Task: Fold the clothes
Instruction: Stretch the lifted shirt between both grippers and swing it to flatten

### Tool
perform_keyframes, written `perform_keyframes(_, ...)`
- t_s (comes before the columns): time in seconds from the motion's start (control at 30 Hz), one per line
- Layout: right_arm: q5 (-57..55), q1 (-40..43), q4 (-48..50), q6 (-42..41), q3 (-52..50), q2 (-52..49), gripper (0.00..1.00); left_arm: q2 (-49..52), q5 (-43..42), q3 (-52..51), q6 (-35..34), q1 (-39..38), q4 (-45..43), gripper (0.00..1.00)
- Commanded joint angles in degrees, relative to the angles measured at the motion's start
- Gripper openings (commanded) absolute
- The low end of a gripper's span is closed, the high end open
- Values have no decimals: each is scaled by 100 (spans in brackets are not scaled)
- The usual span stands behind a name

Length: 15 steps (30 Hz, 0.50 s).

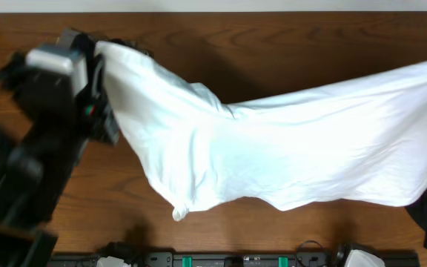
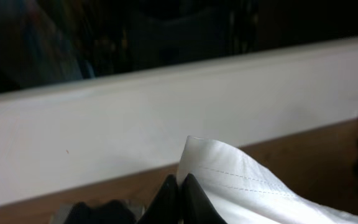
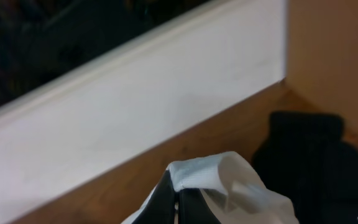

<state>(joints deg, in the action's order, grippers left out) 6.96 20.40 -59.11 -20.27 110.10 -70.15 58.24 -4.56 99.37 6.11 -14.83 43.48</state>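
While both of my hands are pinched on cloth, the white T-shirt (image 1: 288, 148) hangs stretched between them over the table (image 1: 273, 59). My left gripper (image 2: 180, 190) is closed tight on a stitched hem corner, and my right gripper (image 3: 174, 194) is closed just as tight on a bunched corner at the other end (the overhead view cuts that hand off at the edge, so I go by its wrist camera). The relation that matters is this: the shirt's long axis runs side to side, from my left hand at the far left to my right hand at the far right. From that line the body of the cloth sags toward the near edge of the table. I cannot tell whether the lowest fold touches the wood. Neither arm is nearer, since each holds one end, though the small twisted lump (image 1: 180, 213) at the bottom lies closer to my left. A black garment (image 3: 309, 155) lies just beside my right hand. I judge the next move is a matched lowering, keeping the span taut so the shirt lands flat and clear of the black garment.
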Motion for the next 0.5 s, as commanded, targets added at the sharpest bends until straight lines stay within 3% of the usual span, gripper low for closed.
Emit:
perform_keyframes(0.0, 516, 57, -11, 258, 68, -306, 1, 437, -31, 68, 74, -2, 0, 6)
perform_keyframes(0.17, 535, 61, -22, 382, 70, -238, 1, 498, -520, 74, 76, -2, 125, 6)
perform_keyframes(0.47, 4, 66, -151, 442, 70, 577, 1, -442, -986, 260, 310, -2, 584, 6)
